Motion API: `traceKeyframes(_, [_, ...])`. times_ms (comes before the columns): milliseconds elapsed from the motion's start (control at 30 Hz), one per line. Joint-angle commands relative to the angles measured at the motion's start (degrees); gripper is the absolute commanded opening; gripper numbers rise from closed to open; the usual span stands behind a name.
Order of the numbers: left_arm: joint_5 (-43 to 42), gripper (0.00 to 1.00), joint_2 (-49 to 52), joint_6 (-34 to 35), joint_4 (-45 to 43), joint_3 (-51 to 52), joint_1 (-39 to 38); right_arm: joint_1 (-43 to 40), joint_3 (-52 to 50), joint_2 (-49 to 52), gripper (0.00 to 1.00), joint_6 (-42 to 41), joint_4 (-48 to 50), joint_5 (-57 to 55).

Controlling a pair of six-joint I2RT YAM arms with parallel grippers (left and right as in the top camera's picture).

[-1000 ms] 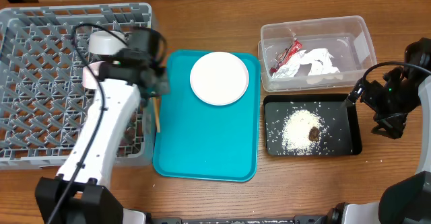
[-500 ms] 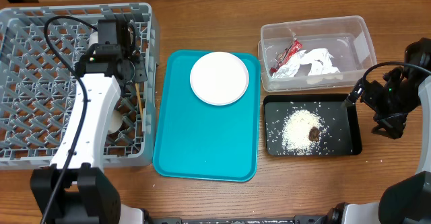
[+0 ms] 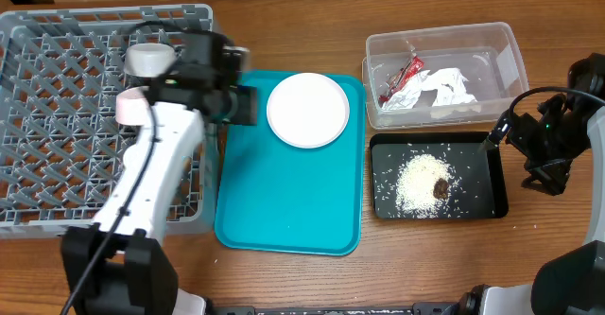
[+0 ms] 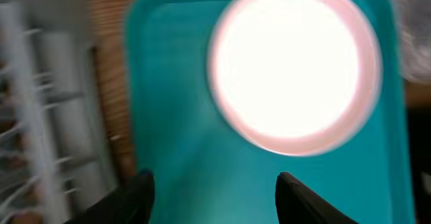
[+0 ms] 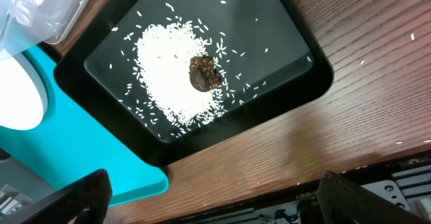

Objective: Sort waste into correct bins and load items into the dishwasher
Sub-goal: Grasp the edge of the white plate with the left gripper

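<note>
My left gripper (image 3: 241, 102) (image 4: 215, 197) hangs open and empty over the left edge of the teal tray (image 3: 284, 211), just right of the grey dish rack (image 3: 57, 116). The white plate (image 3: 307, 110) (image 4: 293, 66) lies on the tray ahead of its fingers; that wrist view is blurred. The clear tub (image 3: 506, 55) holds the red wrapper (image 3: 402, 78) and the crumpled napkin (image 3: 446, 88). Rice (image 3: 418, 183) (image 5: 168, 76) and a brown lump (image 3: 441, 188) (image 5: 204, 74) lie in the black tray (image 3: 496, 197) (image 5: 310, 76). My right gripper (image 3: 541, 168) (image 5: 215, 197) stands open and empty, right of the black tray.
The rack's wall (image 4: 40, 116) is close on the left gripper's left. The left arm covers part of the rack's right side. A strip of wooden table (image 5: 283, 150) runs between the black tray and the front edge. The tub and black tray sit close together.
The left gripper went from shut to open. It swung left over the rack, then back right to the teal tray's left edge. The right arm has not moved.
</note>
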State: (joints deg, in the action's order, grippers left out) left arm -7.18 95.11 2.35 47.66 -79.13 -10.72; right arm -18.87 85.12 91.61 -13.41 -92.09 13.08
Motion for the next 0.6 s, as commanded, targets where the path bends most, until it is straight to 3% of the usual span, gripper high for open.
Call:
traceKeyframes(0, [-2.71,0.60,0.52,-8.39,-1.11,-0.59,-7.32,-0.15,0.46,-1.22,1.00,0.37,0.24,-0.15])
traceKeyframes(233, [-2.69,0.64,7.72,-16.74,-5.44,-0.50,-17.49,-0.15,0.46,-1.22,1.00,0.37,0.22,-0.15])
traceKeyframes(367, [-2.73,0.68,13.38,-17.18,-6.51,-0.50,-19.12,-0.15,0.46,-1.22,1.00,0.37,0.22,-0.15])
traceKeyframes(567, [-1.18,0.63,19.71,-17.14,-5.05,-0.50,-19.61,-0.15,0.46,-1.22,1.00,0.37,0.24,-0.15])
